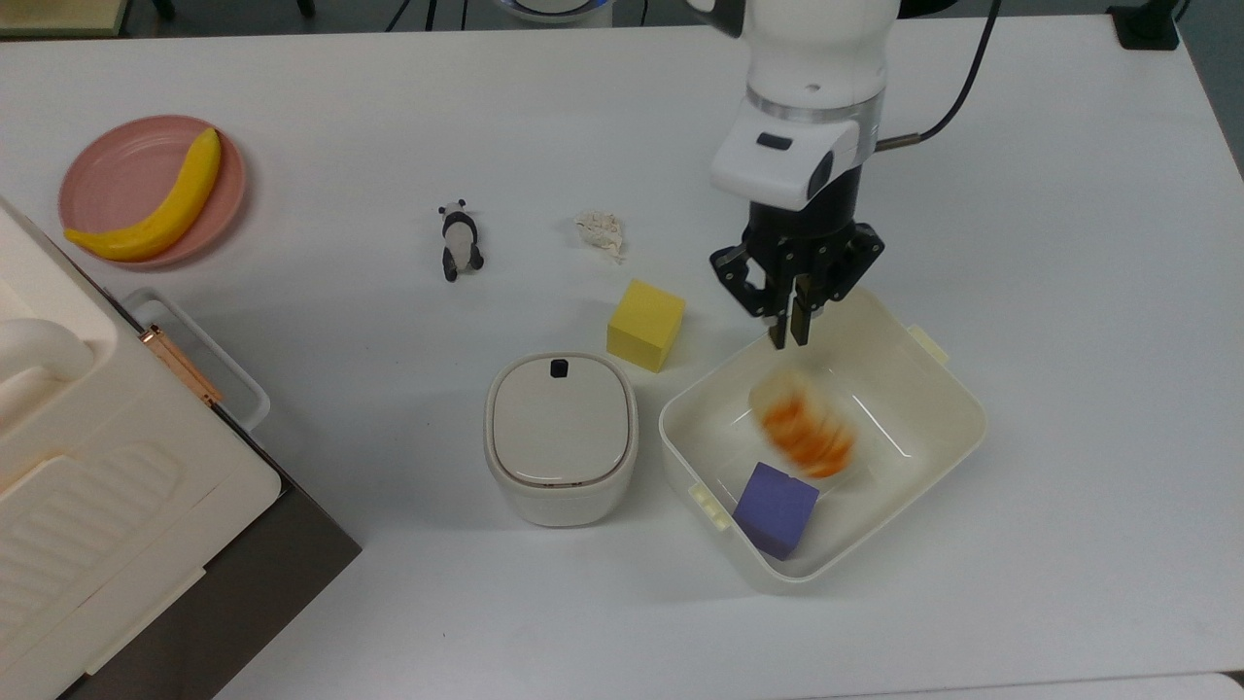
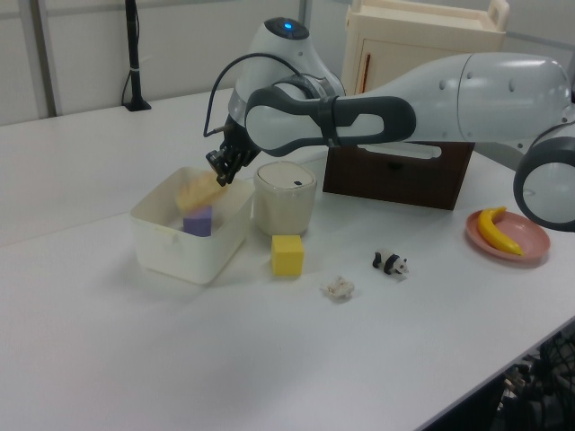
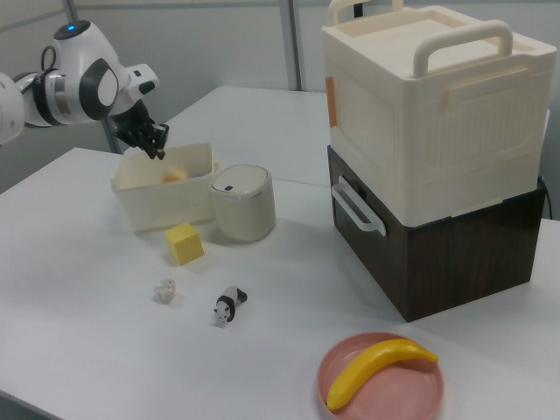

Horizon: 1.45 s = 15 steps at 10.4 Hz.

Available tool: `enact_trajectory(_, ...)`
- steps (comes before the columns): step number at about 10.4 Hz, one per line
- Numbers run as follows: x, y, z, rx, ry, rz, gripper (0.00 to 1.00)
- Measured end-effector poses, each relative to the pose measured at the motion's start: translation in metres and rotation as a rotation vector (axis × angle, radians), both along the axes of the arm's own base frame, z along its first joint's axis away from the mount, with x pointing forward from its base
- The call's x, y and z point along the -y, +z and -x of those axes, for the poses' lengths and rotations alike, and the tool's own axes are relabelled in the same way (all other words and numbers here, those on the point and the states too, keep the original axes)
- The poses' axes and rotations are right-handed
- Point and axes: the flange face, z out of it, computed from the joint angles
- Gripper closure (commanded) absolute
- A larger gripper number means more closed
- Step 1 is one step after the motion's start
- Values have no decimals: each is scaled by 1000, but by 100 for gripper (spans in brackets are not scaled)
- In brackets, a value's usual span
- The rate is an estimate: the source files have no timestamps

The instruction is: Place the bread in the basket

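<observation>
worktop (image 1: 389, 117): white, it fills most of the top view and carries everything else.

stacked boxes (image 3: 433, 149): a cream case on a dark brown one, large at the right of the right view — no part in the task.

basket (image 1: 948, 428): cream tub at lower right of centre in the top view, standing flat on the worktop, open upward.

lidded bin (image 1: 561, 433): smaller cream bin with a black button, just left of the basket in the top view, lid on.

plate with banana (image 1: 97, 175): upper left of the top view, well apart from the action.

end effector (image 1: 788, 334): above the basket's upper rim in the top view, pointing down; its two fingers stand close together with only a slim gap and nothing between them — it has hold of nothing.

bread (image 1: 805, 433): inside the basket's walls, blurred in the top view, its orange top showing; it sits just above the purple cube (image 1: 775, 508) in the picture. Whether it rests on the floor of the basket or is in mid-fall I cannot tell.

yellow cube (image 1: 645, 325): on the worktop between the lidded bin and the end effector.

panda figure (image 1: 459, 241) and crumpled scrap (image 1: 603, 233): small, upper middle of the top view, untouched.

done: by my reading the bread is released and within the basket.

left: likely only for the bread to come to rest and the arm to draw clear.
</observation>
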Motion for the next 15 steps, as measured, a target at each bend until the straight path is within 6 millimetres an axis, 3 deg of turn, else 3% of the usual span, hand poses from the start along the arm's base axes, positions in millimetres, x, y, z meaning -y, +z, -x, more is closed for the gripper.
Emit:
enact_trajectory(2, 9, -3, -4, -2, -14, 0, 29)
enact_trajectory(4, 16, -2, -4, -12, -25, 5, 0)
enact_trajectory(5, 29, 2, -3, -41, -47, 20, 0)
enact_trajectory(7, 72, 25, 11, -155, -117, 62, 0)
enact_trajectory(10, 141, 73, 50, -261, -220, 87, 0)
enact_trajectory(13, 215, 100, 93, -352, -336, 93, 0)
enact_trajectory(15, 242, 109, 114, -382, -351, 97, 0)
